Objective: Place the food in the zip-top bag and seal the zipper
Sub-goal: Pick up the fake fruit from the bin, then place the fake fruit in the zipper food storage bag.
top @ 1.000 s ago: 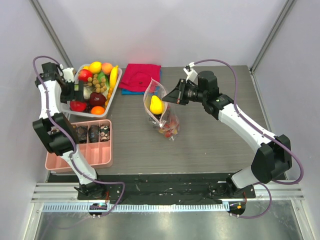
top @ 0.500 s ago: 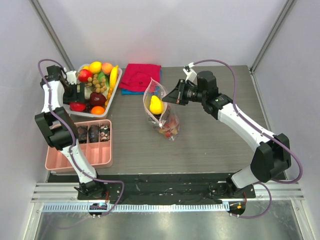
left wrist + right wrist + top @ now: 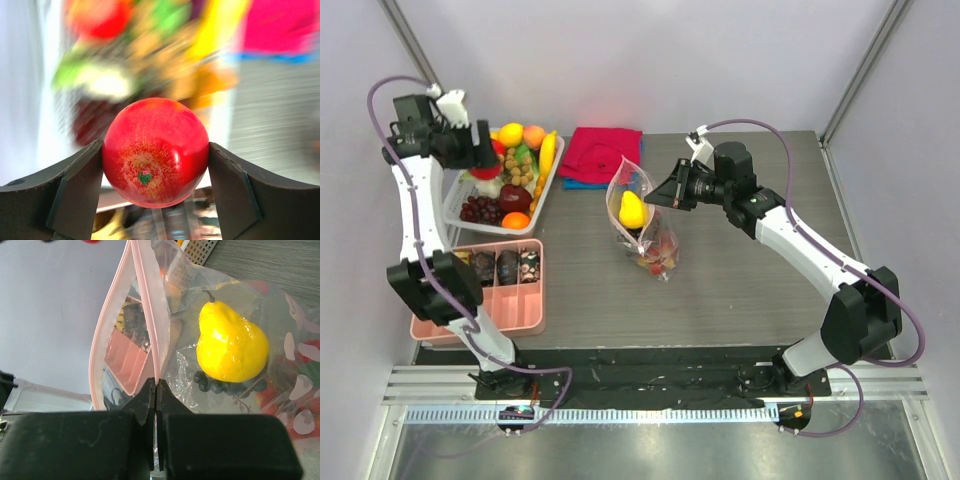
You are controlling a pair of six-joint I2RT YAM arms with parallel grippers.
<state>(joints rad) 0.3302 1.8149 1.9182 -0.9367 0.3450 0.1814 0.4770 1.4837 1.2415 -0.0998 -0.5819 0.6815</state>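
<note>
A: What place is this?
B: A robot lab cell: plain white panels (image 3: pixel 670 60) and metal posts (image 3: pixel 863 70) behind the jaws, grey desk (image 3: pixel 740 290) beneath them, both arms (image 3: pixel 800 243) bolted to an aluminium rail (image 3: pixel 650 398)

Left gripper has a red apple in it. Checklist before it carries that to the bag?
1. Red apple seated in the left gripper: ok, both fingers touch its sides.
2. Right gripper shut on the zipper edge: ok.
3. Zip-top bag mouth open: ok, a gap shows between the two pink strips.
4. Room inside for the apple: cannot tell; a yellow pear and dark grapes already sit in it.
5. Apple clear of the tray and its other fruit: ok, the left gripper holds it well above them.
</note>
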